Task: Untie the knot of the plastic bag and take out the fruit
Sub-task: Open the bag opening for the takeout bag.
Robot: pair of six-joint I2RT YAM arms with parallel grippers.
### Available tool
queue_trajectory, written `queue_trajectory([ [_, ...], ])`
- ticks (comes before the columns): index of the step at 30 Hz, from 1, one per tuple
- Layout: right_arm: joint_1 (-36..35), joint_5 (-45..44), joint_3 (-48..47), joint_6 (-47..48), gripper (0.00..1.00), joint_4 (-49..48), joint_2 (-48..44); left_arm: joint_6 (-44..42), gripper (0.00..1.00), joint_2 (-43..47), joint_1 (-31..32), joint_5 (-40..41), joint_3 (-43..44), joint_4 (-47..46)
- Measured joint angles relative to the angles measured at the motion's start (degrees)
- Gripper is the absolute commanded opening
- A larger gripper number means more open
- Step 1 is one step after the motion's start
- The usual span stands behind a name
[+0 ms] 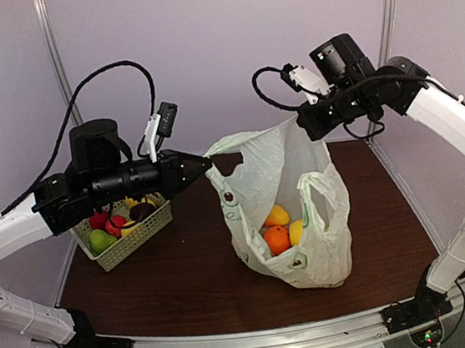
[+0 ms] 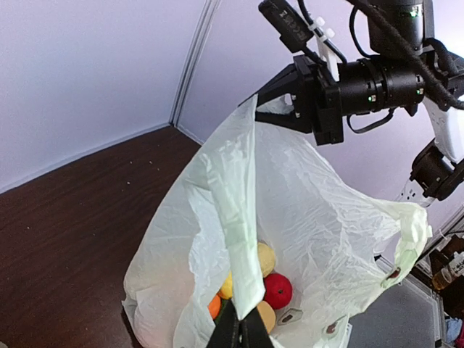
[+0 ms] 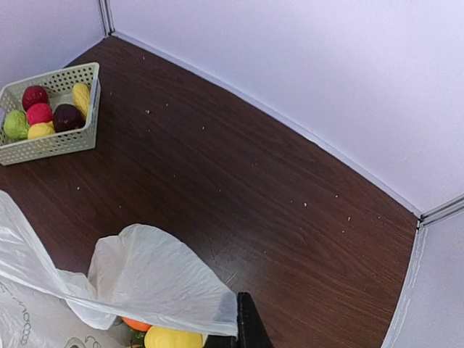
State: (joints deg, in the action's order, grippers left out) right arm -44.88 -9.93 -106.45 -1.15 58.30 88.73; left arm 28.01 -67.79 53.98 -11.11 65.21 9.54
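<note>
The plastic bag [image 1: 287,176] stands mid-table with its mouth stretched open between my grippers; no knot shows. My left gripper [image 1: 208,161] is shut on the bag's left handle strip [image 2: 239,217], its tips low in the left wrist view [image 2: 241,328]. My right gripper [image 1: 301,122] is shut on the bag's upper right edge [image 3: 167,290], its finger [image 3: 248,326] at the bottom of the right wrist view. One handle loop [image 1: 318,185] hangs free. Fruit lies inside: an orange one [image 1: 277,239], yellow ones [image 1: 277,215], a red one [image 2: 278,290] and a peach-coloured one [image 2: 265,316].
A pale green slotted basket [image 1: 138,233] with a green pear [image 1: 101,239], a dark plum [image 1: 142,210] and red and yellow pieces stands at the left, under my left arm. It also shows in the right wrist view [image 3: 54,145]. Walls close off the table's back and sides.
</note>
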Motion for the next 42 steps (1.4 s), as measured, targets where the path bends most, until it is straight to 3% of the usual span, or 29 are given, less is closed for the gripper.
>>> queue_trajectory([
  [5, 0.7, -0.1, -4.3, -0.3, 0.0, -0.2, -1.5, -2.6, 0.0, -1.7, -1.0, 1.6, 3.4, 0.1],
  [9, 0.7, 1.5, 0.8, -1.7, 0.0, -2.8, -4.5, -3.0, 0.0, -2.7, -1.5, 4.4, 2.4, 0.6],
  [10, 0.7, 2.2, 3.5, -2.3, 0.0, -4.0, -5.6, -2.8, 0.07, -2.7, -1.5, 5.4, 1.6, 0.8],
  [14, 0.9, 5.3, 14.5, -5.8, 0.0, -9.3, -8.7, -1.3, 0.61, -2.7, -1.7, 9.5, -1.7, 1.7],
  [16, 0.9, 7.5, 19.2, -7.6, 0.0, -12.0, -9.6, 0.3, 0.78, -2.6, -1.9, 11.1, -3.5, 1.7],
  [18, 0.9, 8.8, 22.5, -9.2, 0.0, -14.1, -10.3, 2.3, 0.86, -2.1, -1.9, 12.5, -5.5, 1.7],
  [23, 0.9, 9.7, 24.5, -11.7, 0.0, -17.0, -11.7, 6.0, 0.88, 0.3, -0.1, 16.1, -9.2, 1.8],
  [25, 0.9, 9.9, 24.5, -12.5, 0.0, -18.2, -12.4, 5.7, 0.88, 0.6, 3.4, 18.1, -8.8, 1.5],
  [32, 0.9, 10.5, 24.5, -13.9, 0.0, -20.0, -12.6, -0.7, 0.97, -6.3, 15.2, 18.1, 1.9, 0.0],
  [40, 0.9, 11.4, 24.5, -14.3, 0.0, -20.4, -12.6, -7.7, 0.97, -19.3, 15.5, 19.2, 13.0, -0.7],
  [42, 0.9, 11.5, 24.5, -14.3, 0.0, -20.4, -12.6, -8.7, 0.89, -21.7, 15.5, 20.1, 15.2, -0.3],
])
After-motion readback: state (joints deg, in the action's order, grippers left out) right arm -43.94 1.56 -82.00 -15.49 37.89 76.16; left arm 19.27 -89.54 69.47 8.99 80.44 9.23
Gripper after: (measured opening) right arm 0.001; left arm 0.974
